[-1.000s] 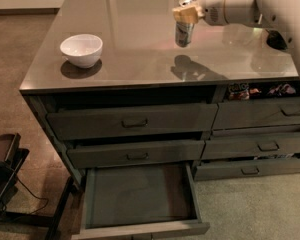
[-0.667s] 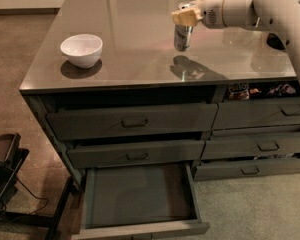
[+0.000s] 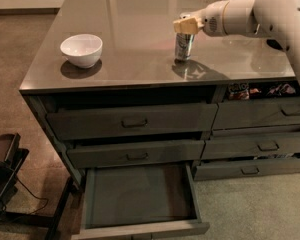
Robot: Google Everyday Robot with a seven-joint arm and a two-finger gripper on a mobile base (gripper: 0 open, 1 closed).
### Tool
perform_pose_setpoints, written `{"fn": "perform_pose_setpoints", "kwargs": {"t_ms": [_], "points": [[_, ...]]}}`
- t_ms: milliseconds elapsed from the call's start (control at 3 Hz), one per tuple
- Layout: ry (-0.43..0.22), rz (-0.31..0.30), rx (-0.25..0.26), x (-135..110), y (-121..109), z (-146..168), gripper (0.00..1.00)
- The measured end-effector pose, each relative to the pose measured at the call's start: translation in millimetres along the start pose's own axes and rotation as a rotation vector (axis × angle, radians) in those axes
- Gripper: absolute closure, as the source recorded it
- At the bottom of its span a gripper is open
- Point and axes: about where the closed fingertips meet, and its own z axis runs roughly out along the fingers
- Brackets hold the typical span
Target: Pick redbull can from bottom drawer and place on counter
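The redbull can stands upright on the counter, right of the middle and near the front edge. My gripper comes in from the right on the white arm. It sits over the can's top with its tan fingers closed on it. The can's base meets its reflection on the glossy top. The bottom drawer is pulled out at the lower left of the unit, and its floor is bare.
A white bowl stands on the counter's left part. Two handled drawers above the open one are closed. The top right drawer is ajar with packets showing. A black stand is on the floor at left.
My gripper has come down with the can, from held above the counter to the can's base resting on it. The bowl and the drawers have not moved.
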Motion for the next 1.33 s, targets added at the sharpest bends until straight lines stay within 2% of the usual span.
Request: {"fn": "perform_pose_setpoints", "kwargs": {"t_ms": [333,667,1000,1333], "points": [[-0.003,0.025,-0.013,15.8,2.3,2.6,1.0],[-0.013,0.03,-0.021,20.7,3.9,2.9,1.0],[-0.013,0.03,-0.021,20.7,3.9,3.0,0.81],[-0.013,0.03,-0.021,20.7,4.0,3.0,0.58]]}}
